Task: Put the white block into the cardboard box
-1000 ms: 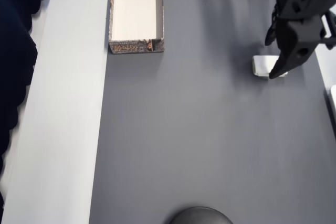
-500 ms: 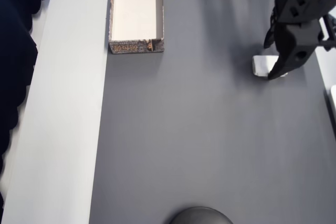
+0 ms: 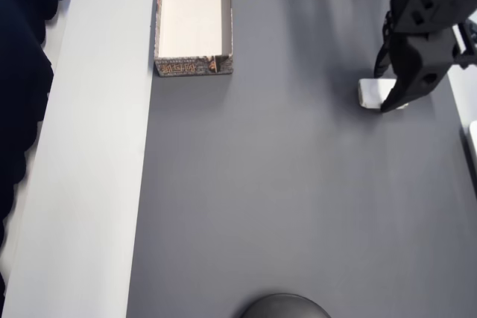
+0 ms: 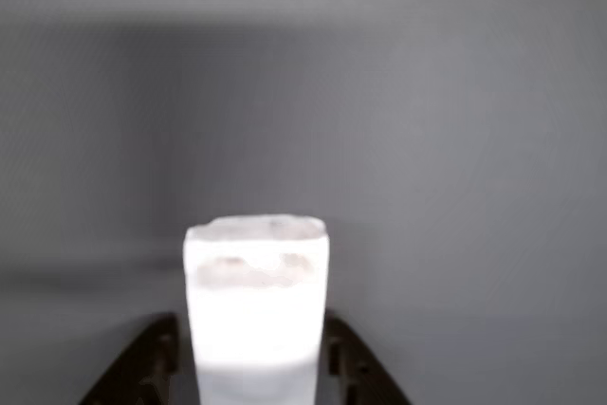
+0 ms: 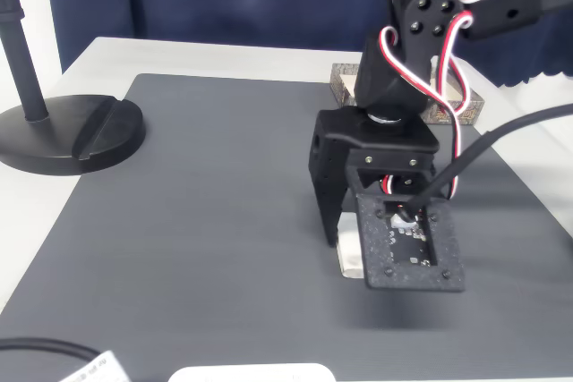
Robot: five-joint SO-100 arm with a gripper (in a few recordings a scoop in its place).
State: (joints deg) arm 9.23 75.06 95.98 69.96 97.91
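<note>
White block (image 3: pixel 370 93) lies flat on the bench (image 3: pixel 283 199), well apart from the cardboard box (image 3: pixel 193 16). Your gripper (image 3: pixel 393 88) straddles the block, jaws narrow beside its sides; whether they pinch it, you cannot tell. You're at the grasp: clamp, lift, then carry to the box.

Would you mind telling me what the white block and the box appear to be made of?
The white block looks like smooth, matte plastic or foam, uniformly white with rounded corners; it is overexposed, so uncertain. The box looks like printed cardboard: thin walls, plain cream inside, mottled brown print outside.
</note>
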